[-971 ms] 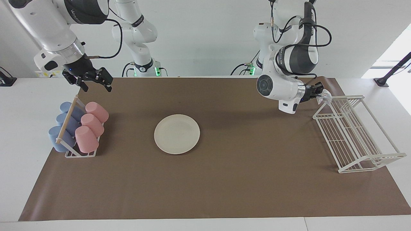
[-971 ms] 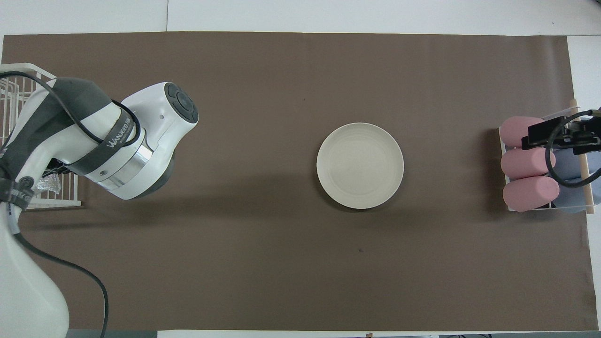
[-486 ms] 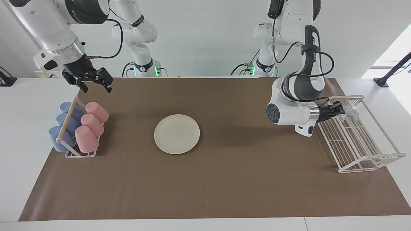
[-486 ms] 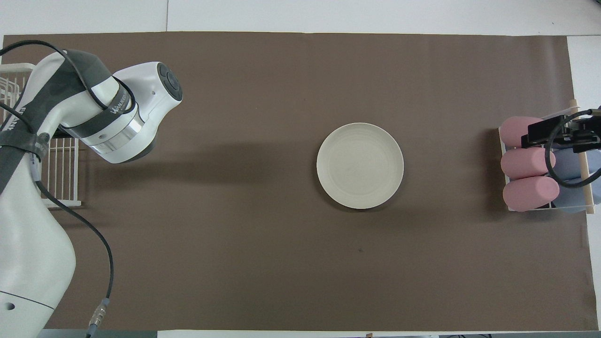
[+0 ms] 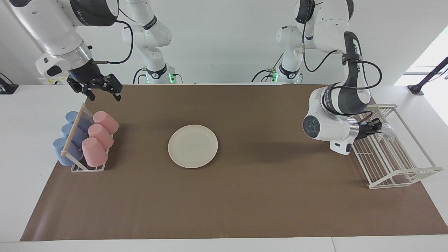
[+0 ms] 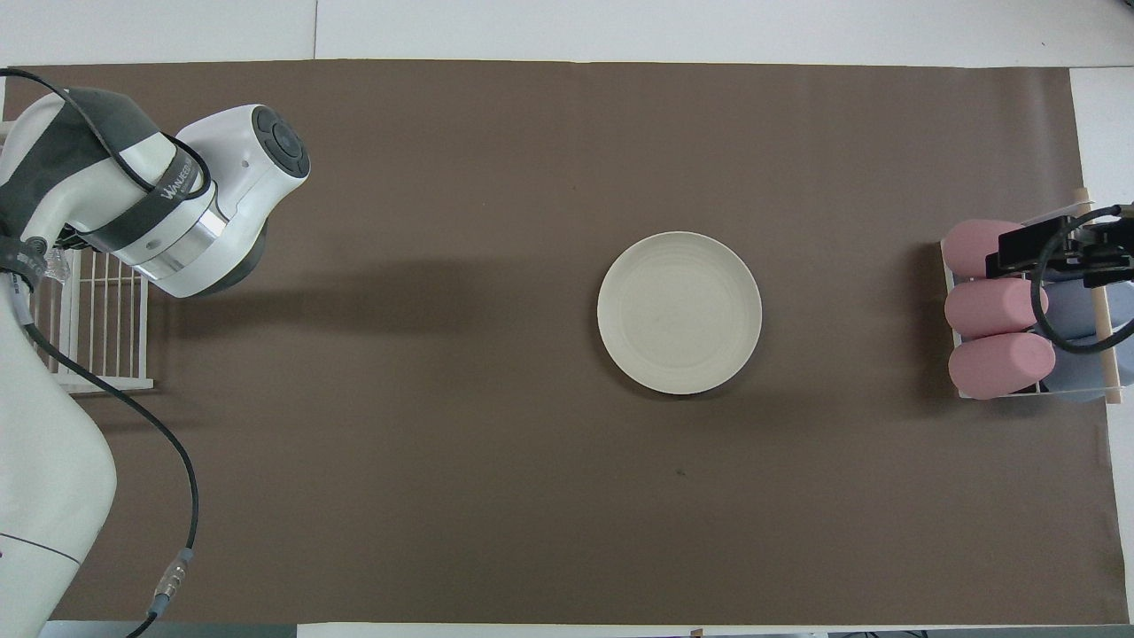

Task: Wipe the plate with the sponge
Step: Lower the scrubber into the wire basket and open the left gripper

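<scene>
The cream-white plate (image 5: 193,146) lies flat in the middle of the brown mat and also shows in the overhead view (image 6: 679,312). My left gripper (image 5: 379,128) is shut on the silvery crinkled sponge (image 5: 386,132) and holds it over the white wire rack (image 5: 393,157) at the left arm's end of the table, well away from the plate. In the overhead view only a sliver of the sponge (image 6: 55,264) shows beside the arm. My right gripper (image 5: 100,86) is open and empty, raised over the cup rack (image 5: 85,140).
The cup rack holds pink cups (image 6: 997,310) and blue cups (image 5: 68,138) lying on their sides at the right arm's end. The wire rack (image 6: 97,328) stands on the mat's edge. The brown mat (image 5: 266,196) covers most of the table.
My left arm has swung with the sponge from the wire rack's robot-side end to over its middle, and lower. The plate and my right gripper have stayed put.
</scene>
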`<action>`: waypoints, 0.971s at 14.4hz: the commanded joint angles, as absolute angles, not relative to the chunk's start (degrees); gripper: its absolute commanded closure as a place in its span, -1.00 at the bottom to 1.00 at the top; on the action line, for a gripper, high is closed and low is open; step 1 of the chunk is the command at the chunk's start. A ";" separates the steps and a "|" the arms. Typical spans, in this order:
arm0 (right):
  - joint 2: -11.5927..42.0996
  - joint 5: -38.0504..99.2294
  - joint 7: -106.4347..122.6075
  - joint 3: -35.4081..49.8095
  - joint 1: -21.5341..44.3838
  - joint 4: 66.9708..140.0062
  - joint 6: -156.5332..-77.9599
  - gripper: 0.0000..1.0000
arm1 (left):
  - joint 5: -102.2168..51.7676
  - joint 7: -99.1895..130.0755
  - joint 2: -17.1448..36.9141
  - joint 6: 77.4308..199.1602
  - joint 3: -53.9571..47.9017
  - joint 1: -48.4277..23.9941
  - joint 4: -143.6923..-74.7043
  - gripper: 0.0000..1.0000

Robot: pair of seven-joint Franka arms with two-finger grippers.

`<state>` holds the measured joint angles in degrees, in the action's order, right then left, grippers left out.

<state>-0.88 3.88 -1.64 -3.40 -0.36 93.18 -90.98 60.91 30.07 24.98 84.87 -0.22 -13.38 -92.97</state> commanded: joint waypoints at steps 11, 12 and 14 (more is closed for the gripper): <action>-0.62 3.34 -0.35 -2.99 -0.61 92.20 -91.58 -1.00 | 58.45 32.34 25.31 87.19 -0.44 -12.57 -92.72 -1.00; -0.62 2.90 -0.09 -2.99 -1.14 92.20 -91.41 -1.00 | 58.36 32.34 25.31 87.27 -0.44 -12.57 -92.72 -1.00; -0.62 2.81 2.53 -3.34 -1.41 92.20 -91.41 -1.00 | 58.36 32.34 25.31 87.19 -0.44 -12.57 -92.64 -1.00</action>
